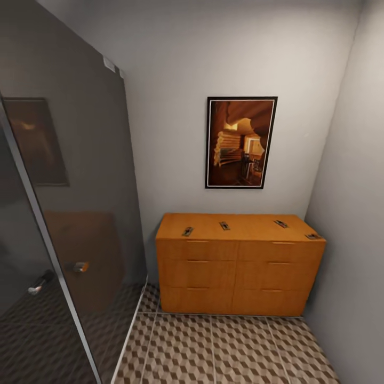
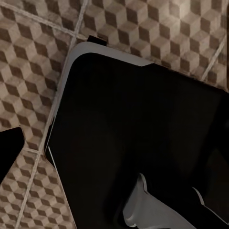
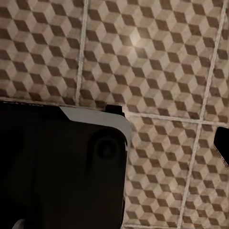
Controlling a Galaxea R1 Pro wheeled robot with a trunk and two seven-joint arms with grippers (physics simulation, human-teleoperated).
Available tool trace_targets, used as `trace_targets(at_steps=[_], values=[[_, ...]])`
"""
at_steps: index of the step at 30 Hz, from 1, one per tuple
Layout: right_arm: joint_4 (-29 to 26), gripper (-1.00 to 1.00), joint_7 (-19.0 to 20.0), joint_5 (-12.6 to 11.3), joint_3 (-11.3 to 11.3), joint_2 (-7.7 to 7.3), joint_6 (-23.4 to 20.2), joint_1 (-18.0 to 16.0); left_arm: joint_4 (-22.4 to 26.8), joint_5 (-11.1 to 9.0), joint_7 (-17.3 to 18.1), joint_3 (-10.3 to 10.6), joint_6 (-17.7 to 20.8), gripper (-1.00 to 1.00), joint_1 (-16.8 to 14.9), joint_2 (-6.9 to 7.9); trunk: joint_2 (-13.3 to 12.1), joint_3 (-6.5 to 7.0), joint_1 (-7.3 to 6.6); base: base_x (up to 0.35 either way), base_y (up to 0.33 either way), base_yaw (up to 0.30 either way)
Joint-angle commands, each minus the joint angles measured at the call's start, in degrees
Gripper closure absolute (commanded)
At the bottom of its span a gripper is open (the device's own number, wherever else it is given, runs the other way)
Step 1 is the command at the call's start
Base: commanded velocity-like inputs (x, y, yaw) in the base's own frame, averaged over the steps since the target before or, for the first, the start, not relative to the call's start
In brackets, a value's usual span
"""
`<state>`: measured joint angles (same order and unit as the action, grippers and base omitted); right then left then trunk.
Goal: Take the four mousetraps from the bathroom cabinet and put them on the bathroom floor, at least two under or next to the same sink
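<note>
The orange-brown cabinet (image 1: 237,274) stands against the far wall in the head view, all its drawers shut. Several small flat mousetraps lie on its top: one at the left (image 1: 187,231), one left of the middle (image 1: 224,225), one towards the right (image 1: 281,224) and one at the right edge (image 1: 313,236). In front of it stretches the cube-pattern bathroom floor (image 1: 213,352). Both wrist views look down at this floor (image 2: 28,57) (image 3: 157,57). A dark tip shows at the edge of each, too little to tell how the fingers stand. The sink is out of view.
A dark glass shower wall (image 1: 80,186) with a metal handle (image 1: 80,266) runs along the left. A grey wall (image 1: 352,213) closes the right side. A framed picture (image 1: 241,142) hangs above the cabinet. My black base (image 2: 133,133) (image 3: 57,162) shows in the wrist views.
</note>
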<state>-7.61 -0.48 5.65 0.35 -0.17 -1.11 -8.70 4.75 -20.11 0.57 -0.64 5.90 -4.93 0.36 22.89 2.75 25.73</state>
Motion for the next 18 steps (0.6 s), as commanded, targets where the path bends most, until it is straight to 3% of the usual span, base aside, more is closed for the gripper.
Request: trace_targets(at_steps=[1,7,18], values=[[0.0,-1.00,0.0,0.6,0.0,-0.01,-0.1,0.0,0.1,-0.3,0.1,0.0,0.3,-1.00,0.0,0.01,0.0,-0.01,0.05,0.328,-0.026,0.024],[0.0,-1.00,0.0,0.6,0.0,-0.01,-0.1,0.0,0.1,-0.3,0.0,0.1,0.3,-1.00,0.0,0.00,0.0,0.24,0.05,0.316,-0.115,0.012],[0.0,-1.00,0.0,0.6,-0.1,-0.01,-0.1,0.0,0.0,-0.1,0.0,0.3,0.3,-1.00,0.0,-0.22,0.0,1.17,0.05,0.289,-0.213,0.001]])
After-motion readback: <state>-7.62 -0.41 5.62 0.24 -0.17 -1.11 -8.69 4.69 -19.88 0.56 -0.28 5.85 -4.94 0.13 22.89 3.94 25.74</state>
